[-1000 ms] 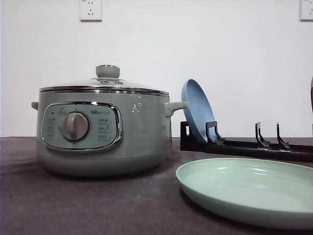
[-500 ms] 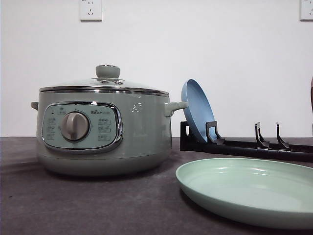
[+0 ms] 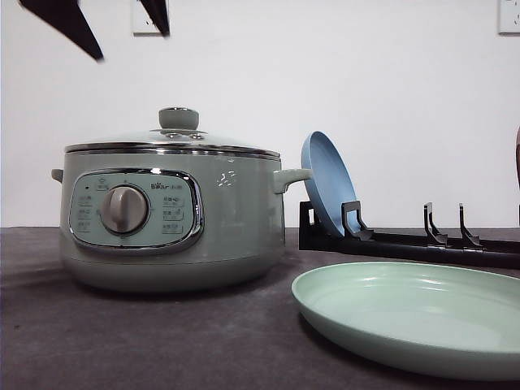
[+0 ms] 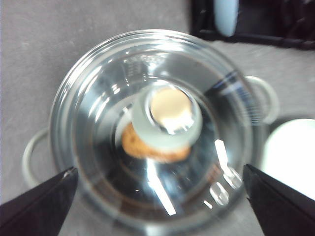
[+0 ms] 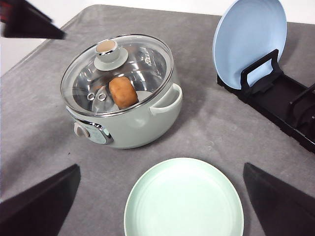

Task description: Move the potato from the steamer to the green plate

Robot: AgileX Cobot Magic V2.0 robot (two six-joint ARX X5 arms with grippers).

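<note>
Left gripper (image 4: 157,206): jaws spread wide, empty, poised above the lid knob (image 4: 168,117).
Right gripper (image 5: 160,206): jaws likewise wide apart, empty, high over the table (image 5: 54,113).
Lid (image 5: 118,73), 1: glass, on the steamer (image 3: 171,219); likely fragile and slick, best taken by the knob.
Potato (image 5: 122,92), 1: inside the closed steamer, seen through the glass; judged firm, light, rounded, best pinched across its narrow middle.
Green plate (image 5: 183,201), 1: empty, flat on the table just beside the steamer.
Blue plate (image 5: 248,35), 1: upright in 1 black rack (image 5: 280,101).
</note>
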